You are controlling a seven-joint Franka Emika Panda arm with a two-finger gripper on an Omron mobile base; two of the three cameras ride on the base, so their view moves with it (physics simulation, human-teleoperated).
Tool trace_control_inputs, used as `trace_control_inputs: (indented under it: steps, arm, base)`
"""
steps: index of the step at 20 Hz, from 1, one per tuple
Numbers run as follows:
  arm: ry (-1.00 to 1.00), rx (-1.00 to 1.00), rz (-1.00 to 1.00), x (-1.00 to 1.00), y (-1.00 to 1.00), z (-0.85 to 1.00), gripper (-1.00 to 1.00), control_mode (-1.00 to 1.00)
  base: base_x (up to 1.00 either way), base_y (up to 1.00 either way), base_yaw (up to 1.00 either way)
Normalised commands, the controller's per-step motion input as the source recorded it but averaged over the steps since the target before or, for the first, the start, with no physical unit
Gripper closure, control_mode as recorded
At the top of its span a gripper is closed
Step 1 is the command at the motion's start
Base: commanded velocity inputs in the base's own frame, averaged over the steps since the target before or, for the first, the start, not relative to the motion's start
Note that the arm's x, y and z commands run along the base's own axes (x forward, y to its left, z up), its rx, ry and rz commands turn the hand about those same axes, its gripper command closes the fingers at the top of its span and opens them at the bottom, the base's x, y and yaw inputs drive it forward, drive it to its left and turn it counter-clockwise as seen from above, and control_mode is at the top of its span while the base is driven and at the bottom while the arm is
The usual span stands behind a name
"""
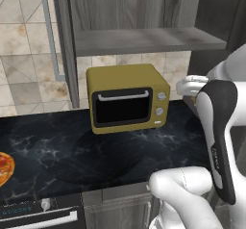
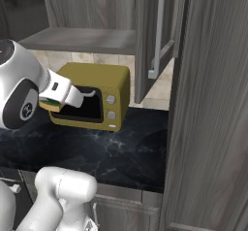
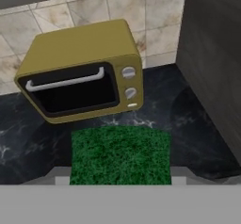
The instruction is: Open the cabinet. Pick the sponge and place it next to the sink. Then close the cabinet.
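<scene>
Over worktop (image 1: 72,146), by microwave (image 1: 127,98): hand (image 2: 58,99) clamped on sponge (image 3: 120,155), cabinet (image 2: 145,41) doors open. Needed steady carry w/ firm grip, set down flat beside sink.

The cabinet (image 1: 144,11) is dark grey wood-grain, mounted on the wall above the black counter, and it stands open: its grey shelf (image 1: 149,40) is bare, and two panelled doors (image 2: 150,36) with long silver bar handles are swung outward. The sponge (image 3: 121,155) has a green scouring face and a yellow body; it sits clamped between the fingers of the gripper (image 2: 54,101), held in the air above the counter in front of the microwave.
</scene>
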Motion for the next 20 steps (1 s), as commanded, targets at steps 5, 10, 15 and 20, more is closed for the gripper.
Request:
trace_control_inputs:
  steps: [5, 10, 15, 20]
  arm:
    - [0.03, 0.0, 0.0, 0.0, 0.0, 0.0, 1.0, -1.0]
    - [0.0, 0.0, 0.0, 0.0, 0.0, 0.0, 1.0, -1.0]
    - [0.0, 0.0, 0.0, 0.0, 0.01, 0.0, 1.0, 1.0]
    - [0.0, 0.0, 0.0, 0.0, 0.0, 0.0, 1.0, 1.0]
  base:
    - [0.0, 0.0, 0.0]
    - [0.0, 0.0, 0.0]
    - [-0.31, 0.06, 0.0]
    - [-0.82, 0.17, 0.0]
